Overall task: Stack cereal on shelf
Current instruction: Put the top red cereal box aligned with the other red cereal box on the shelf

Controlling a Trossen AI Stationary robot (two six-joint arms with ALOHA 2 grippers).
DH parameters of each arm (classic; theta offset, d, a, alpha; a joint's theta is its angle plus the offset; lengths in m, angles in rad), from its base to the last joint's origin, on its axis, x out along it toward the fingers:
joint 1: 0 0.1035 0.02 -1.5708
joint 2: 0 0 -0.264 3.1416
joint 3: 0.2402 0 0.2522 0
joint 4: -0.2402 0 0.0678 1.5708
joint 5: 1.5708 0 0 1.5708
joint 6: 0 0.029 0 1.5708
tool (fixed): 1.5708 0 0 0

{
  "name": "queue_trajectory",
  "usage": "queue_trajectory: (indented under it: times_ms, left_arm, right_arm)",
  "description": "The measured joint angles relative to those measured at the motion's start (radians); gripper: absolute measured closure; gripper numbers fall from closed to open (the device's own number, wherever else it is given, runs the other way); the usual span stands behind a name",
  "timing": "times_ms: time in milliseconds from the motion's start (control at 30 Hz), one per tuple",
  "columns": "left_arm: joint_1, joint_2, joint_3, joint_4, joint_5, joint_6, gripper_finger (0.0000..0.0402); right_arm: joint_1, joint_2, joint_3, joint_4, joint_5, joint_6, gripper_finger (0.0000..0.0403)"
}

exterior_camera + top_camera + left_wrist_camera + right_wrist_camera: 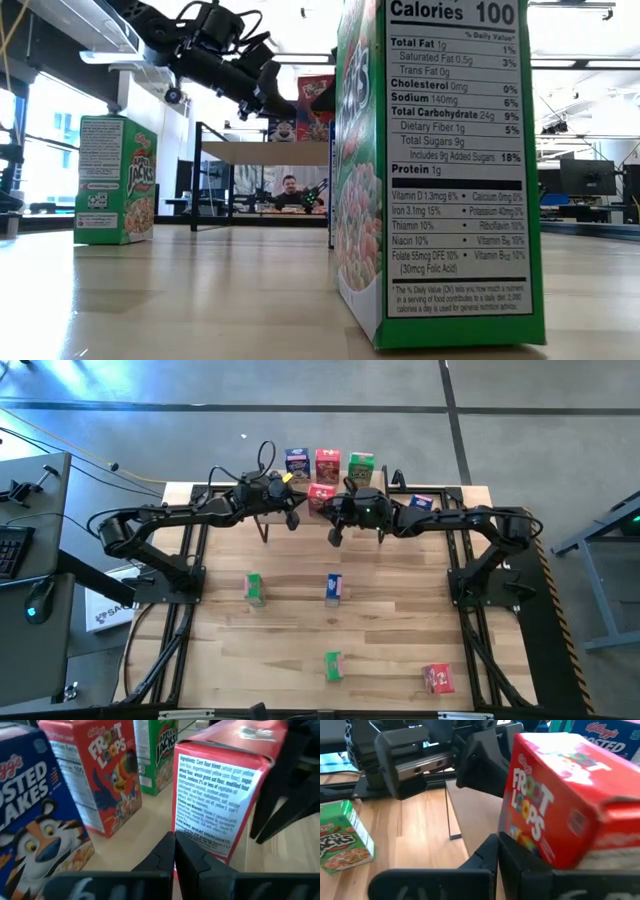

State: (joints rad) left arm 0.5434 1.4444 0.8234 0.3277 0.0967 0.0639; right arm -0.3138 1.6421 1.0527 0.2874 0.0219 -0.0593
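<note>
Both arms reach over the shelf (300,510) at the far edge of the table (290,610); the left gripper (292,518) and the right gripper (335,535) each have their fingers pressed together and grasp nothing, with a red cereal box (321,495) on the shelf between them. At the far edge of the shelf stand a blue box (297,463), a red box (328,464) and a green box (361,467) in a row. On the table lie two green boxes (254,589), two blue boxes (334,589) and, near the right front corner, one red box (438,679).
</note>
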Motion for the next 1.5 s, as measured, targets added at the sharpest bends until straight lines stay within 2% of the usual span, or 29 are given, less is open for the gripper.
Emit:
queue_trajectory:
  times_ms: [300,500,733,867,1033,1500]
  left_arm:
    - [0.003,0.034,0.0,0.038,0.028,-0.01,0.0401]
    - [0.021,-0.025,0.0,0.007,0.025,-0.009,0.0401]
    - [0.022,-0.089,0.0,-0.067,0.025,-0.003,0.0401]
    - [0.022,-0.092,0.0,-0.101,0.025,0.0,0.0401]
    - [0.017,-0.088,0.0,-0.13,0.054,0.0,0.0401]
    - [-0.052,-0.085,0.0,-0.163,0.051,0.019,0.0401]
  right_arm:
    - [-0.02,0.0,0.0,0.0,0.031,-0.001,0.0403]
    - [-0.055,0.0,0.0,-0.001,0.028,-0.014,0.0403]
    - [-0.088,-0.004,0.0,-0.004,-0.039,-0.07,0.0403]
    - [-0.086,-0.066,0.0,-0.088,-0.078,-0.08,0.0403]
    - [-0.092,-0.121,0.0,-0.246,-0.054,-0.108,0.0403]
    - [-0.15,-0.077,0.0,-0.129,-0.05,-0.124,0.0403]
